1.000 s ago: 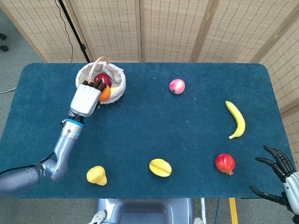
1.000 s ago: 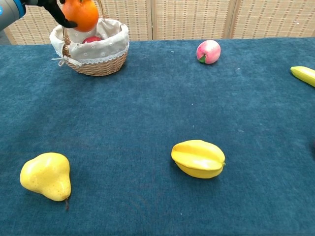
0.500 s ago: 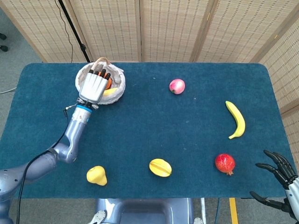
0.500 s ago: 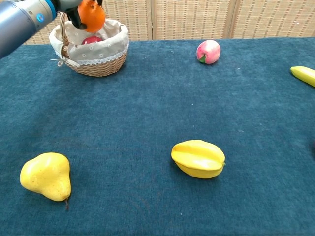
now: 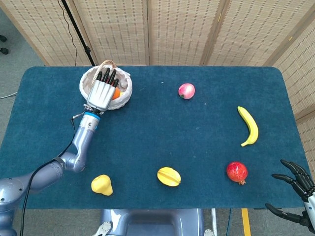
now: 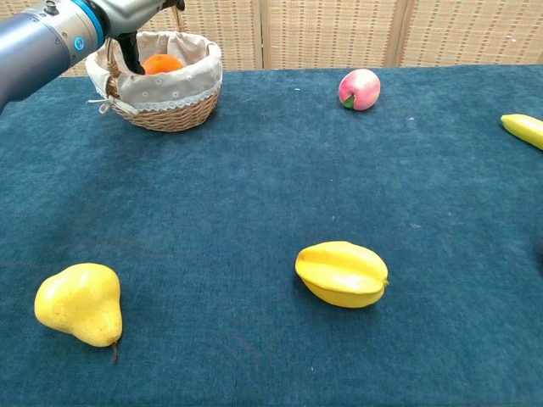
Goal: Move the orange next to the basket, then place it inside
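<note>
One orange [image 6: 161, 64] matters here, and it now sits low inside the basket [image 6: 174, 106], its top showing just above the white cloth lining in the chest view. Our left hand [image 5: 102, 91] hovers over the basket with its dark fingers [image 5: 107, 76] stretched out across the opening; from the head view the orange peeks out at the hand's right edge, partly under it. Whether the fingers are touching the fruit or have let go we cannot tell, since the palm hides the contact from above and the chest view shows only one dark finger hanging beside the orange. We judge the placing step to be at its very end, so doing it well means making sure the fingers are fully spread before we lift, then rising straight up so that we clear the rim, the lining and the handle [image 5: 107, 63] without snagging them or tipping the basket. We should avoid any sideways drag, because a light wicker basket on the blue desk [image 5: 162, 137] could slide or tilt. Our right hand [image 5: 295, 189] hovers at the near right corner of the desk, fingers apart and holding nothing, well away from the pomegranate [image 5: 237, 172].
</note>
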